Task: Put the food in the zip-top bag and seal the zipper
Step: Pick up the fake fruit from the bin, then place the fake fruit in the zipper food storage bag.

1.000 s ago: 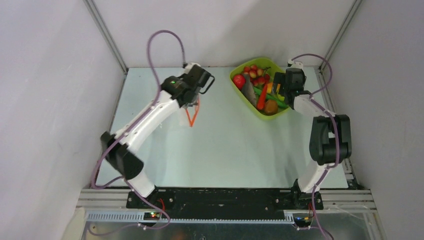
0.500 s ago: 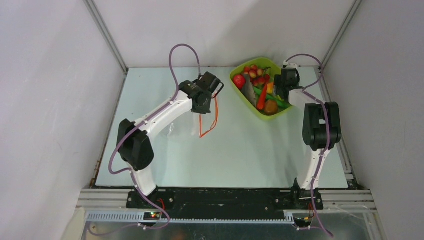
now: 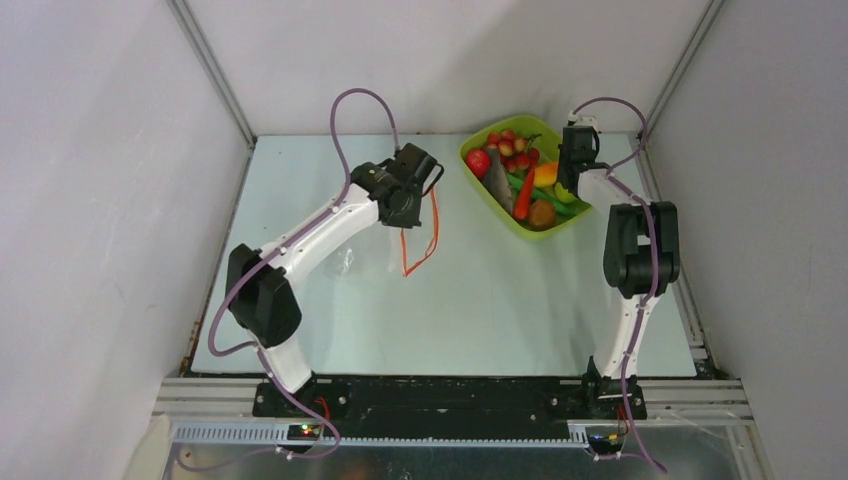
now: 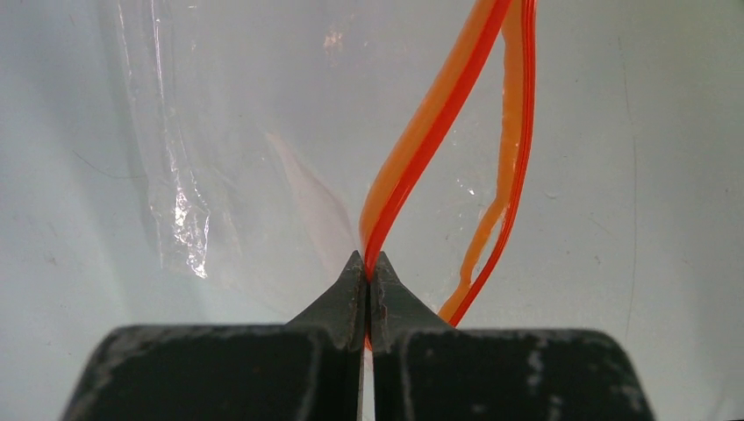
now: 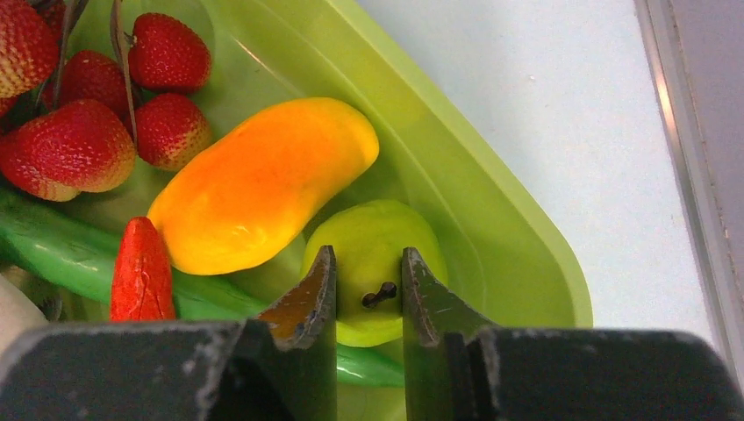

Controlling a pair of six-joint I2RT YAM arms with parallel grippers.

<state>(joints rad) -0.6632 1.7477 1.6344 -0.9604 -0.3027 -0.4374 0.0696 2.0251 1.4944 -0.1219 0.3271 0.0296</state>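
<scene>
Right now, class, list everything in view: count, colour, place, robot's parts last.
zip-top bag: one, clear, held up mid-table
zipper: one, orange-red, bag's mouth, parted
tray: one, lime-green, table's far right
berries: several, red, tray's far end
apple: one, red, tray
mango: one, orange, tray
pear: one, green, beside mango
carrot: one, orange-red, tray
fish: one, grey, tray
kiwi: one, brown, tray
green bean: at least one, green, tray
table: one, pale
left gripper: black, shut on zipper
right gripper: black, open above pear

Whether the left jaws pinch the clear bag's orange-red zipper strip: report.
Yes: the left gripper has its jaws shut tip to tip on the orange-red zipper strip.
</scene>
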